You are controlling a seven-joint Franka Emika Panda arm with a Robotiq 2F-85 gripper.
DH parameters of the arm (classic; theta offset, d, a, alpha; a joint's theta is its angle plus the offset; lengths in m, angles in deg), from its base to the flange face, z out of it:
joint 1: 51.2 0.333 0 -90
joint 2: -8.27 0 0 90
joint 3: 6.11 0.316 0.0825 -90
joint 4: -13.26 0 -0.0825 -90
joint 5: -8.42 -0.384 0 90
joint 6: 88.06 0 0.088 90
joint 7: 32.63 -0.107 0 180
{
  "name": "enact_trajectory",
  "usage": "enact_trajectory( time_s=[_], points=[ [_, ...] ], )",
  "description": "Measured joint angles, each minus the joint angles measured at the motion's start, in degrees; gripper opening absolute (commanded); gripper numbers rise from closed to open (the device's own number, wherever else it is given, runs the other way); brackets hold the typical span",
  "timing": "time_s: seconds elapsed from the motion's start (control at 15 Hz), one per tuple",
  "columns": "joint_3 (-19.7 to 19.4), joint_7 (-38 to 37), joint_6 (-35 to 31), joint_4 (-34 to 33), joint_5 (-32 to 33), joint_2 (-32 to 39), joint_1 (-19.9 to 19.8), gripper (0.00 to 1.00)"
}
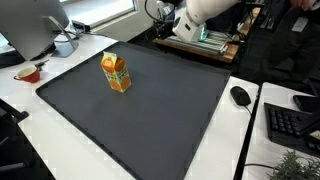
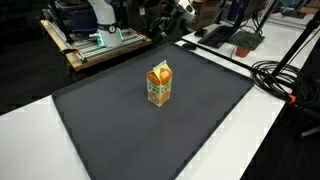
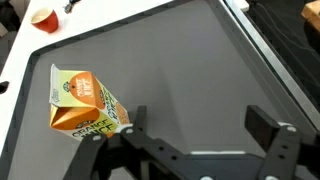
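Observation:
An orange juice carton [image 1: 116,73] stands upright on a dark grey mat [image 1: 160,115]; both exterior views show it [image 2: 159,85]. In the wrist view the carton [image 3: 85,103] is at the lower left, just beside the left finger. My gripper [image 3: 200,125] is open and empty, held above the mat [image 3: 190,60] with bare mat between its fingers. In an exterior view the gripper [image 1: 163,18] hangs high over the mat's far edge, well away from the carton.
A red cup [image 1: 30,72] sits on the white table off the mat; the wrist view shows it too [image 3: 43,18]. A mouse [image 1: 240,96] and keyboard [image 1: 290,125] lie beside the mat. A wooden stand [image 2: 100,45] and cables [image 2: 285,75] border it.

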Motion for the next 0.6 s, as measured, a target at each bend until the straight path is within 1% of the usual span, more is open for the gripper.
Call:
enact_trajectory(
  time_s=[0.13, 0.33, 0.6],
  points=[
    [0.15, -1.95, 3.88, -2.69, 4.76, 5.29, 1.6, 1.0],
    [0.02, -3.53, 7.65, -7.87, 10.54, 13.09, 2.48, 1.0],
    [-0.64, -3.56, 10.17, -14.17, 15.05, 21.53, 2.73, 1.0]
  ],
)
